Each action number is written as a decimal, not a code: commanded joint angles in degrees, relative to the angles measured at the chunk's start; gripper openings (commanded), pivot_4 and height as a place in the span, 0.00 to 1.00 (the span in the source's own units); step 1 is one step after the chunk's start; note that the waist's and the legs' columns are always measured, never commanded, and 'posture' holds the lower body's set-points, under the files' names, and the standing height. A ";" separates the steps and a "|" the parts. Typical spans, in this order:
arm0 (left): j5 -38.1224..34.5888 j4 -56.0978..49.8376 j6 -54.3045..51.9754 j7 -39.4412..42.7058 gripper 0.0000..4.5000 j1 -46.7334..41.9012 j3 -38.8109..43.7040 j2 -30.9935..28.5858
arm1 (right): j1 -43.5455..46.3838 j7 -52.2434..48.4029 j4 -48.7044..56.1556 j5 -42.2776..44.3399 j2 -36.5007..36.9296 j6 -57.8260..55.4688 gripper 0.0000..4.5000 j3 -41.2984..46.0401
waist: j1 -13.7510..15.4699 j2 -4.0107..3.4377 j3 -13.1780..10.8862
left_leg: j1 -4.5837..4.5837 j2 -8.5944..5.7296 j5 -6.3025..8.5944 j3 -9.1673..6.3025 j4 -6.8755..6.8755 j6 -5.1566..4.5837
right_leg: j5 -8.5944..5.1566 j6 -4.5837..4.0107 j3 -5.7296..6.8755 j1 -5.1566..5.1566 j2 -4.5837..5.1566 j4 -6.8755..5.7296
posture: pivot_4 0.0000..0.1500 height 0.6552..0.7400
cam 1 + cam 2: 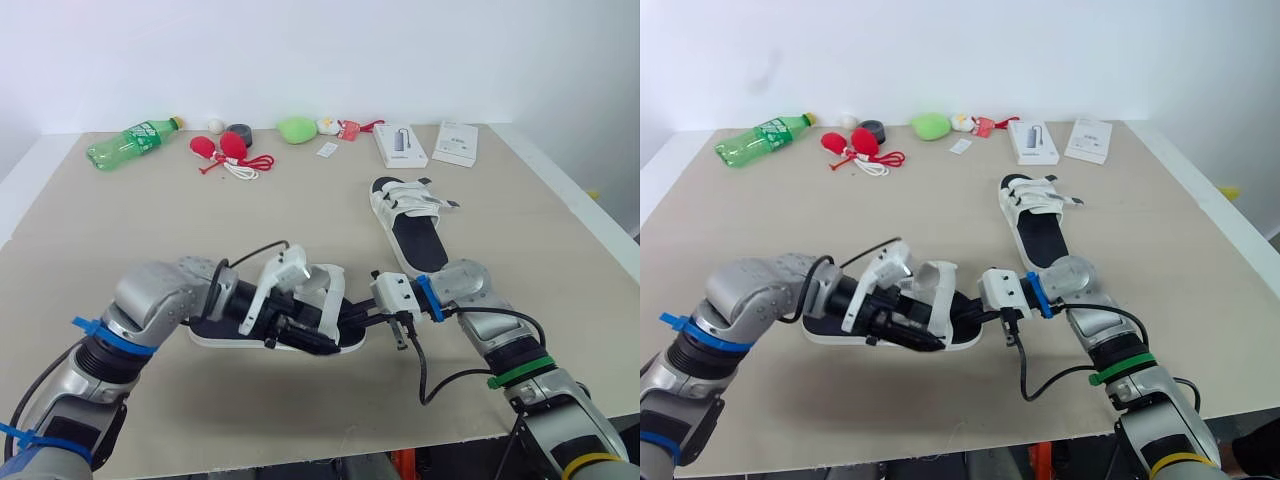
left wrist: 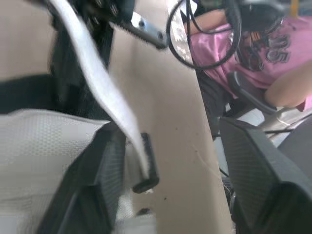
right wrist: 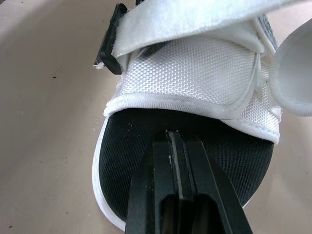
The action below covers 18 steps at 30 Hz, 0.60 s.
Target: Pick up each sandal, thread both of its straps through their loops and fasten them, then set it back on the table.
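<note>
The near sandal (image 1: 325, 290) lies flat on the bench (image 1: 120, 230), close to the front edge, with both arms on it. The far sandal (image 1: 408, 215) sits well apart, further back on the right, with its straps lying across it. The left tool (image 1: 295, 332) is spread wide over the near sandal's upper. In the left wrist view a loose white strap (image 2: 105, 92) runs down beside one finger (image 2: 92, 180) to a black loop (image 2: 148, 168) at the sandal's side. The right tool (image 3: 171, 146) is pressed together, its tip on the black footbed at the open end, pinching nothing that I can see.

My worry is the strap: nothing grips it, so it could flop away from the loop before the left tool closes. The right tool only rests on the footbed, so a sideways tug might slide or twist the sandal on the bench. Closing on strap and loop together would jam the threading.
</note>
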<state>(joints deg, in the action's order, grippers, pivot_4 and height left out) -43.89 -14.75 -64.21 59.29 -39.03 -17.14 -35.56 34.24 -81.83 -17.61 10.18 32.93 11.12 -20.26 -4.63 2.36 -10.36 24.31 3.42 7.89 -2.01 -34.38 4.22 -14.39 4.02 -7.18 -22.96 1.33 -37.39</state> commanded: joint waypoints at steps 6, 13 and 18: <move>0.98 3.94 1.78 0.08 0.62 -5.32 4.23 0.53 | -1.01 0.03 -2.40 -4.32 0.71 -0.89 0.00 -1.75 | 0.00 0.00 0.00 | 0.03 0.00 0.01 0.00 0.06 0.01 | 0.00 0.00 0.01 -0.02 0.00 0.00 | 1.00 1.00; 2.55 6.01 1.12 -1.30 0.51 -6.47 2.93 3.77 | -0.79 0.16 -2.86 -4.45 0.48 -0.68 0.00 -1.78 | 0.00 0.00 -0.01 | 0.06 0.00 0.00 0.00 0.06 0.00 | 0.03 0.00 0.01 0.04 -0.02 0.00 | 1.00 1.00; 3.72 6.33 1.99 0.13 0.21 -6.82 1.57 3.75 | -1.32 0.33 -2.20 -4.34 0.48 -0.99 0.00 -1.91 | -0.04 0.00 0.00 | 0.06 0.00 0.00 0.00 0.04 0.00 | 0.03 0.00 0.00 0.03 -0.02 0.00 | 1.00 1.00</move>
<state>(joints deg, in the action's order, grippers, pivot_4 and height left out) -40.54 -7.54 -63.39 58.13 -44.62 -15.52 -31.30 34.44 -82.22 -17.61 10.19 32.83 11.35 -20.33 -4.67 2.36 -10.37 24.37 3.42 7.89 -2.01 -34.34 4.21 -14.36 4.02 -7.19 -22.93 1.31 -37.39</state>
